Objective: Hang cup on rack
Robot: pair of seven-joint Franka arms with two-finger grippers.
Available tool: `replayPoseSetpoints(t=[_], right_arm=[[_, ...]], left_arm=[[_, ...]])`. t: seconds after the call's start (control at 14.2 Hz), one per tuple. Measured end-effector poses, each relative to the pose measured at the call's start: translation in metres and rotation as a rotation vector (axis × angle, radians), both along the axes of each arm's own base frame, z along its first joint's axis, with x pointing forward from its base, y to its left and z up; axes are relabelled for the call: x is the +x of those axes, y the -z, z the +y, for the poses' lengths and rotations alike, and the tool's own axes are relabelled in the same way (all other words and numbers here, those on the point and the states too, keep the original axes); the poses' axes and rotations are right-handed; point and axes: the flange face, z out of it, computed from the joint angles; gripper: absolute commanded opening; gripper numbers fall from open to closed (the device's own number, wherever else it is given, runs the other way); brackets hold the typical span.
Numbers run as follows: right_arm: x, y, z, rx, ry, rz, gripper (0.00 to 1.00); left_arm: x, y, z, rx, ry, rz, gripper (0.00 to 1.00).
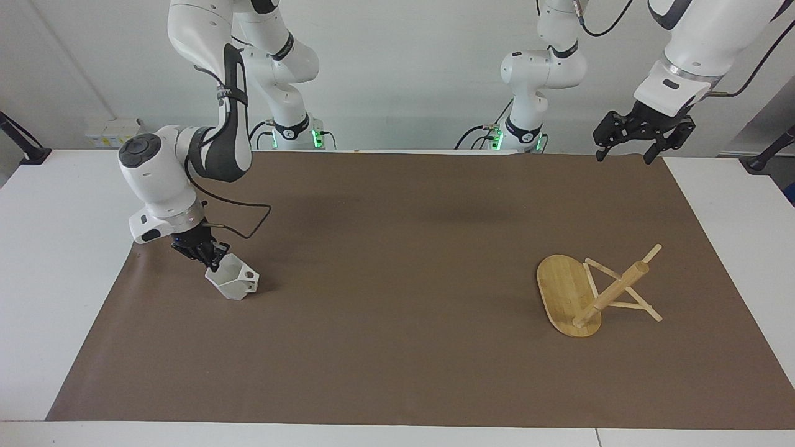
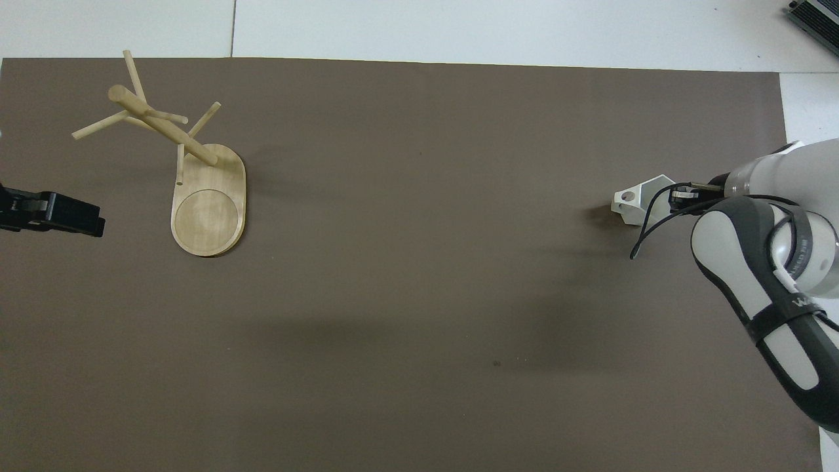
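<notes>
Right tool [image 1: 210, 259] pinches cup [image 1: 233, 281] rim, cup tilted on tabletop [image 1: 397, 372]. Lift gently, keep handle hole outward. Left tool [image 1: 640, 138] waits, fingers spread, over rack [image 1: 568, 295] end.

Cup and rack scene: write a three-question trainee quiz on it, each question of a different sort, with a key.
1. True or false: the rack stands upright on its base.
2. Which gripper is at the cup? A) the left gripper B) the right gripper C) neither
3. Fill in: the cup is at the ____ arm's end of the table.

Key
1. True: it stands upright, its base resting on the table.
2. B: its fingers close on the cup's rim; the left gripper waits, open, in the air above its own end.
3. right
</notes>
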Motion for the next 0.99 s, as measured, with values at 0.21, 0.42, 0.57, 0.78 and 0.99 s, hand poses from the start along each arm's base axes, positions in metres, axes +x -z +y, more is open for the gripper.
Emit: replayPoseSetpoints(t=[0.21, 0.42, 0.57, 0.78, 0.99], right_arm=[[0.001, -0.019, 0.009, 0.035, -0.018, 0.034, 0.0], [0.003, -0.066, 0.04, 0.083, -0.122, 0.033, 0.0], [-0.001, -0.095, 0.059, 0.187, -0.121, 0.004, 0.0], [-0.007, -0.125, 0.078, 0.428, -0.106, -0.062, 0.0], [-0.008, -0.141, 0.109, 0.57, -0.176, -0.122, 0.0]], left_arm=[[0.001, 0.0, 0.008, 0.0, -0.015, 0.0, 1.0], [0.002, 0.0, 0.034, 0.0, -0.063, 0.001, 1.0], [0.003, 0.0, 0.049, 0.0, -0.092, 0.0, 1.0], [0.003, 0.0, 0.066, 0.0, -0.122, 0.0, 1.0], [0.003, 0.0, 0.066, 0.0, -0.123, 0.001, 1.0]])
